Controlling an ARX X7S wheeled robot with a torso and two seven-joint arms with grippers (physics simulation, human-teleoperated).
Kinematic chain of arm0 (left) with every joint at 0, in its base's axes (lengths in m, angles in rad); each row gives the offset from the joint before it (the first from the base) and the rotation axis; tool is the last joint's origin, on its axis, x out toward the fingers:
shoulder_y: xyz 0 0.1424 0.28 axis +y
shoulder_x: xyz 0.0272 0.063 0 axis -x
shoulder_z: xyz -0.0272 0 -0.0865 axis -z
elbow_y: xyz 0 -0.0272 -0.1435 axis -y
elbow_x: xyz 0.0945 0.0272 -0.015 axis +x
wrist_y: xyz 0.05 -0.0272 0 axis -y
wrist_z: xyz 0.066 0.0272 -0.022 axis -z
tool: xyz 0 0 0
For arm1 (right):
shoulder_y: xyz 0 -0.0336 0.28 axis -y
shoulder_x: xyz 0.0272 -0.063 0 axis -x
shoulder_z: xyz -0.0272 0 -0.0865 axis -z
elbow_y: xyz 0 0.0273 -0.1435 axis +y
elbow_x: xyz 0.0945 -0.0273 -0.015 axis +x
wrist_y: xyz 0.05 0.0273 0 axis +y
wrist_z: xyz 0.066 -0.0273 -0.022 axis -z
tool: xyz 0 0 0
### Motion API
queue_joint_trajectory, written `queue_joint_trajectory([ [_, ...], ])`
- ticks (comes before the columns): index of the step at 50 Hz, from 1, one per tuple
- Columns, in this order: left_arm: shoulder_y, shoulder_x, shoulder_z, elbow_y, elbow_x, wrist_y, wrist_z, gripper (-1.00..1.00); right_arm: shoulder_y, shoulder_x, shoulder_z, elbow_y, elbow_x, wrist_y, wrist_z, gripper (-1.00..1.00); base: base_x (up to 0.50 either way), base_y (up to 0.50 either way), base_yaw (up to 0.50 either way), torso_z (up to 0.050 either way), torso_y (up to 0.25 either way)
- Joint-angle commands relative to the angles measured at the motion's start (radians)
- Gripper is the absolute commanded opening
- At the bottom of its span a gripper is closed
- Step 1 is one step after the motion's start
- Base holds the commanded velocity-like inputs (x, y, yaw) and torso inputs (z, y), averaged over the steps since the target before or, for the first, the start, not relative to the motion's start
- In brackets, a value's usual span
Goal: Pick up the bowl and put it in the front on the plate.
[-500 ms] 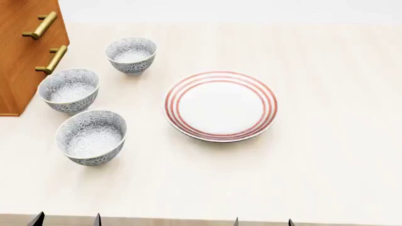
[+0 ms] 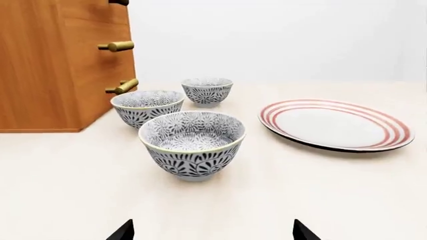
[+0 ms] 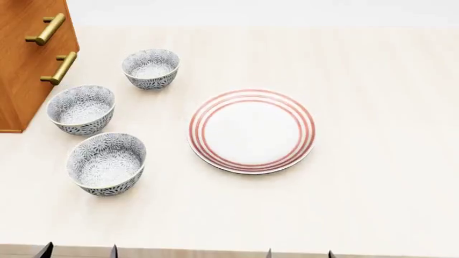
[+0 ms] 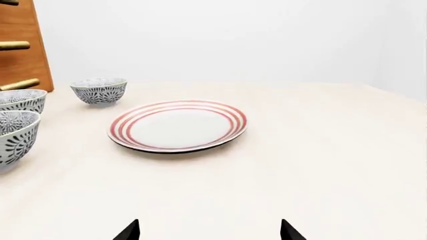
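Observation:
Three look-alike grey-patterned bowls stand in a curved row on the left of the table. The front bowl (image 3: pixel 106 164) (image 2: pixel 192 144) is nearest me, then the middle bowl (image 3: pixel 81 109) (image 2: pixel 147 107) and the far bowl (image 3: pixel 150 68) (image 2: pixel 207 91). The red-ringed white plate (image 3: pixel 252 130) (image 4: pixel 177 125) lies empty to their right. My left gripper (image 3: pixel 79 251) (image 2: pixel 213 232) is open at the table's near edge, short of the front bowl. My right gripper (image 3: pixel 300 253) (image 4: pixel 209 231) is open too, in front of the plate. Only the fingertips show.
A wooden cabinet (image 3: pixel 29 54) with brass handles (image 3: pixel 59 67) stands at the far left, close behind the middle bowl. The pale tabletop (image 3: pixel 380 107) stretches to the right of the plate. A white wall rises behind the table.
In the head view the bowls and plate all sit slightly lower in the picture than before. Both grippers' fingertips remain at the bottom edge, open.

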Motion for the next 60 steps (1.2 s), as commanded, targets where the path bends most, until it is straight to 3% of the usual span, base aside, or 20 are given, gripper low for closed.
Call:
queue_joint_trajectory([
  [1, 0.035, -0.004, 0.001, 0.052, 0.007, 0.180, -0.025, 1.00, -0.027, 0.007, -0.004, -0.036, 0.005, -0.163, 0.008, 1.00, 0.00, 0.00, 0.00, 0.000, 0.000],
  [5, 0.081, -0.011, 0.000, 0.120, 0.077, 0.417, -0.075, 1.00, -0.076, 0.003, 0.002, -0.093, 0.055, -0.490, -0.020, 1.00, 0.00, 0.00, 0.00, 0.000, 0.000],
  [7, 0.088, -0.013, 0.001, 0.128, 0.092, 0.444, -0.089, 1.00, -0.082, 0.006, -0.001, -0.096, 0.049, -0.532, -0.017, 1.00, 0.00, 0.00, 0.00, 0.000, 0.000],
  [19, 0.089, -0.030, 0.017, 0.128, 0.092, 0.461, -0.116, 1.00, -0.087, 0.031, -0.030, -0.097, 0.050, -0.526, -0.006, 1.00, 0.03, 0.00, 0.00, 0.000, 0.000],
  [60, 0.083, -0.074, 0.069, 0.132, 0.076, 0.431, -0.168, 1.00, -0.074, 0.079, -0.086, -0.099, 0.059, -0.499, 0.037, 1.00, 0.50, -0.03, 0.00, 0.000, 0.000],
])
